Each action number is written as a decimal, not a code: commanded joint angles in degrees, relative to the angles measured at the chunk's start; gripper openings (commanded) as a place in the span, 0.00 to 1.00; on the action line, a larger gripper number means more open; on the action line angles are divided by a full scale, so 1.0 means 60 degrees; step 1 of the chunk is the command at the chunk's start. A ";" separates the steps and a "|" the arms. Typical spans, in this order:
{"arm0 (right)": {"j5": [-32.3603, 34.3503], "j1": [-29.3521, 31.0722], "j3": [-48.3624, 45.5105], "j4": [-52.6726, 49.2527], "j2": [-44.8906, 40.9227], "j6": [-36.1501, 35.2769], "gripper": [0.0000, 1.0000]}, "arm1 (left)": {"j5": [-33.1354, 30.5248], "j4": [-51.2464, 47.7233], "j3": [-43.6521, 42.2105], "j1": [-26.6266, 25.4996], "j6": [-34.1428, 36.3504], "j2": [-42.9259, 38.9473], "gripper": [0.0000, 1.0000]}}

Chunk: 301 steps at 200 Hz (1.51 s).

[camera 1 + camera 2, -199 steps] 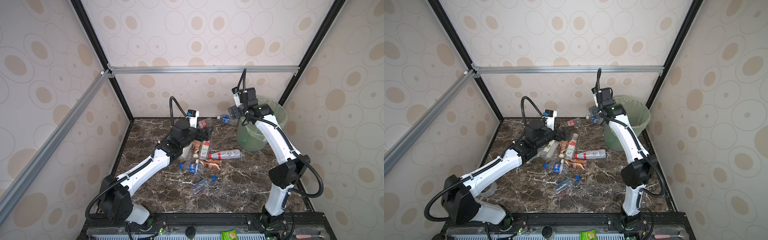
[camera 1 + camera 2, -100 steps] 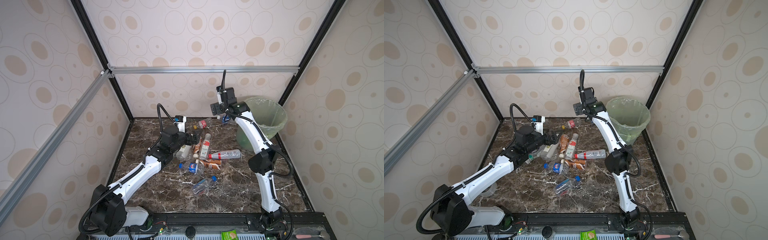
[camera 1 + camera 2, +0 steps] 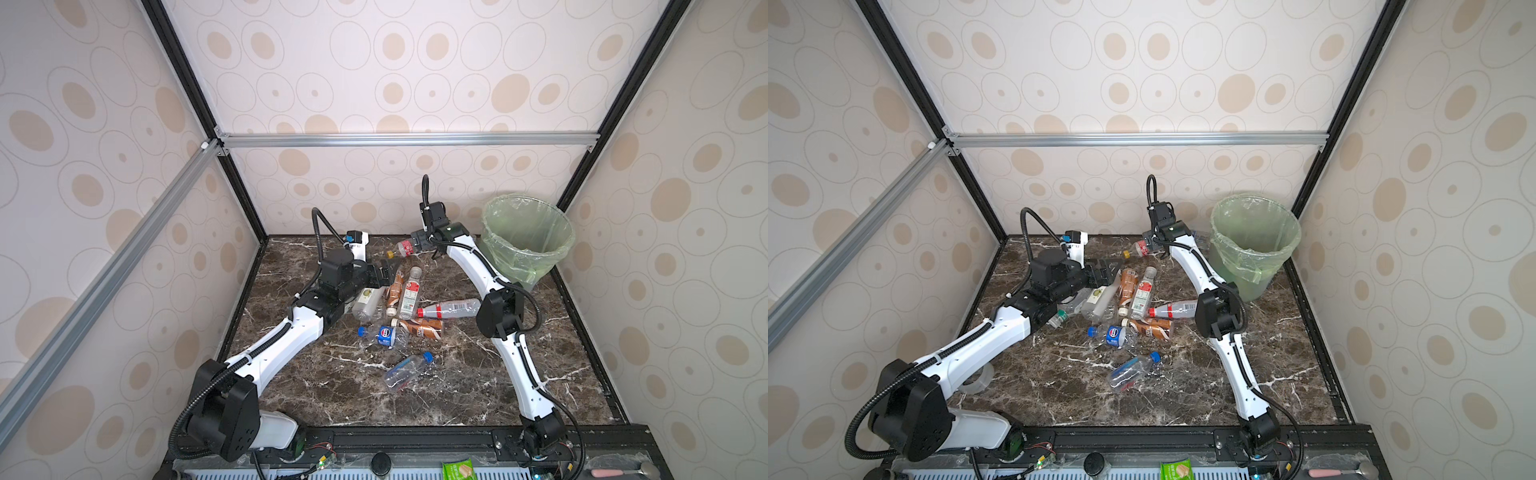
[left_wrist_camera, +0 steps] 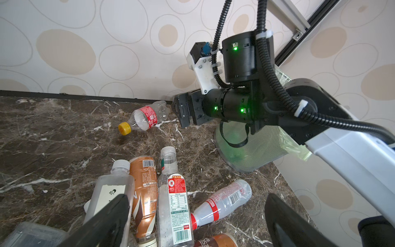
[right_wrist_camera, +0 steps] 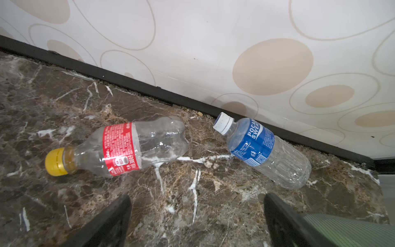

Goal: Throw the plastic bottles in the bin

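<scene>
**Desk:** Where do the plastic bottles [image 3: 1142,297] lie?

**Photographer:** Most lie in a loose heap at the middle of the marble table [image 3: 332,386]. A brown-wrapped bottle [image 4: 143,188] and a red-and-white-labelled bottle [image 4: 175,203] lie side by side. A red-capped bottle [image 3: 449,308] lies to their right. A second brown bottle [image 3: 422,328] and a blue-logo bottle [image 3: 384,334] lie nearer the front. A lone blue-capped bottle [image 3: 405,370] lies apart, nearest of all. Two more lie along the far wall: a yellow-capped bottle [image 5: 128,147] and a blue-labelled bottle [image 5: 260,147] with a white cap, close but not touching.

**Desk:** And the bin?

**Photographer:** The bin [image 3: 523,257] stands upright in the far right corner, with its pale green liner folded over the rim.

**Desk:** The arms?

**Photographer:** The left gripper [image 3: 388,269] hovers at the far left edge of the heap, jaws spread wide and gripping nothing. The right gripper [image 3: 417,242] reaches low toward the far wall, just beside the base of the yellow-capped bottle and between it and the bin. Its jaws are likewise released and empty. It does not touch that bottle.

**Desk:** Anything else on the table?

**Photographer:** A clear roll of tape [image 3: 978,380] sits at the near left, partly under the left arm [image 3: 967,353].
</scene>
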 commanded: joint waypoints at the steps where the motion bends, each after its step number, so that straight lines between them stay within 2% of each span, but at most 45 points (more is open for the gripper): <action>1: 0.0010 -0.0456 0.0383 0.0375 0.0303 0.0306 1.00 | 0.0131 0.0082 0.0208 0.0134 -0.0051 0.0148 0.99; 128: 0.0056 -0.1128 0.0477 0.1199 0.1206 0.0233 0.99 | 0.0526 0.0093 0.0357 0.0482 -0.0205 0.0619 0.99; 301: -0.0373 -0.1750 0.0998 0.1253 0.2088 0.0135 1.00 | 0.0992 0.0125 0.0459 0.0559 -0.0329 0.0994 0.99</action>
